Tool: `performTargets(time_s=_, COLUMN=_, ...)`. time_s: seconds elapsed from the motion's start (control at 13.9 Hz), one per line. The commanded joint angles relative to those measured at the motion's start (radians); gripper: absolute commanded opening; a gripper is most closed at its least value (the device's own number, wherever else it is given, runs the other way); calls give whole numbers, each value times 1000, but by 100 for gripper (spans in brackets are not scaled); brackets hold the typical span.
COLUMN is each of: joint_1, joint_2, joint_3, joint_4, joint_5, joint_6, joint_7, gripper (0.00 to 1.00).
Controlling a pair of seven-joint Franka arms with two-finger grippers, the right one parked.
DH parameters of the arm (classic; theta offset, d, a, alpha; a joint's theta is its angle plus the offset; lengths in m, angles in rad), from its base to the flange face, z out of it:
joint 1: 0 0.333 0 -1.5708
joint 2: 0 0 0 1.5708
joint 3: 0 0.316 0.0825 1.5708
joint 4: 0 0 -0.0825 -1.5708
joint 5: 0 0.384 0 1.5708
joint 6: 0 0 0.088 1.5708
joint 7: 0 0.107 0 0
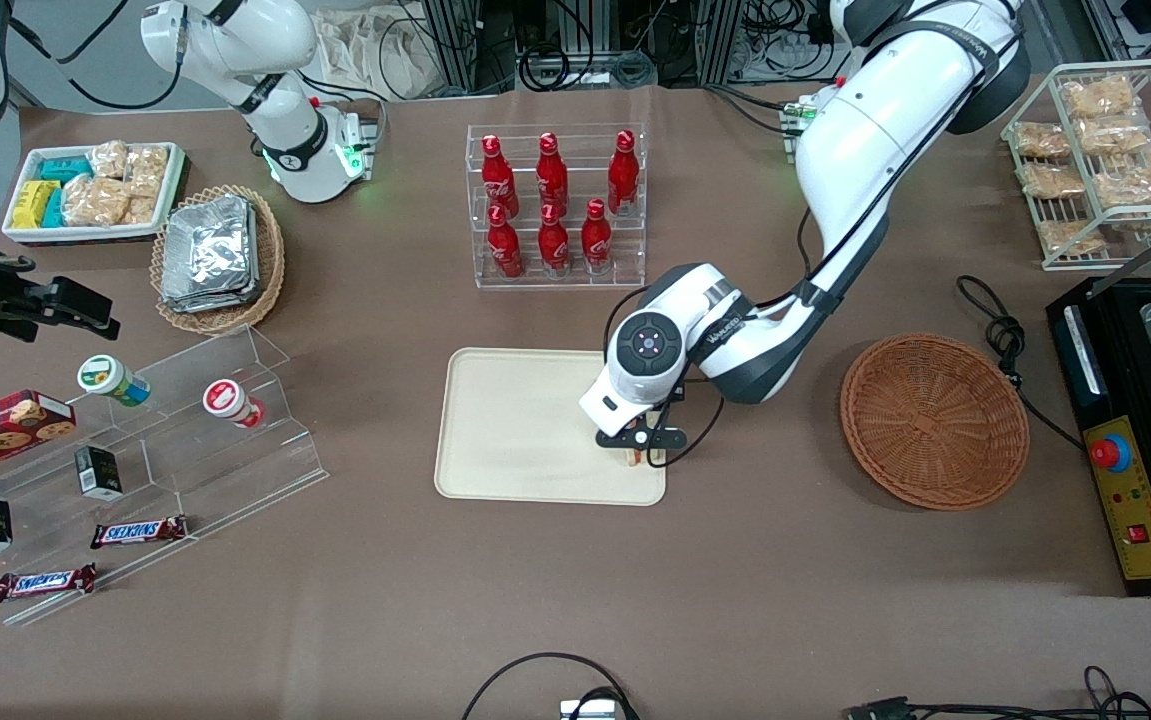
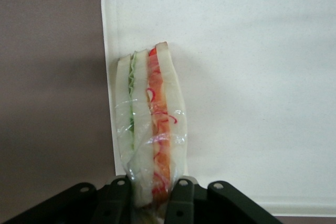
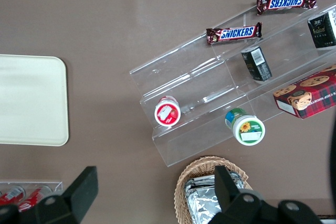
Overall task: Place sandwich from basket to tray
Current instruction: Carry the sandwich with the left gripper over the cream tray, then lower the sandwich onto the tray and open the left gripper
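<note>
We see the fingers [image 2: 181,198] closed narrow on the sandwich [image 2: 149,129], one black pad on each flat side of the wedge, pinching it at one end. The sandwich is in clear wrap and shows its layered edge to the wrist camera: white bread, a green strip, and orange-red filling. It lies over the tray [image 2: 252,77], just inside the tray's edge near a rounded corner, above the cream surface; we cannot tell whether it touches the tray.

From the front, we find the gripper [image 1: 639,447] low over the tray [image 1: 515,430], at the corner nearer the camera on the working arm's end, with a sliver of the sandwich [image 1: 638,457] showing beneath it. The basket [image 1: 933,420] sits on the table [image 1: 575,600] well apart from the tray, toward the working arm's end, with nothing in it.
</note>
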Motion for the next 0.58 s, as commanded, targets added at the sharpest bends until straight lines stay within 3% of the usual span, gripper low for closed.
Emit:
performTargets(time_s=0.0, joint_1=-3, joint_2=13, joint_3=-3, joint_4=33, joint_5=23, joint_6=-19, joint_7=-15, gripper=100)
performTargets(time_s=0.29, joint_1=3, joint_2=-3, joint_3=-3, joint_4=36, joint_5=15, joint_6=-69, joint_7=-21, gripper=100)
performTargets(time_s=0.5, joint_1=56, joint_2=-103, joint_3=-11, joint_4=-8, joint_5=6, joint_6=-142, joint_7=-23, gripper=100)
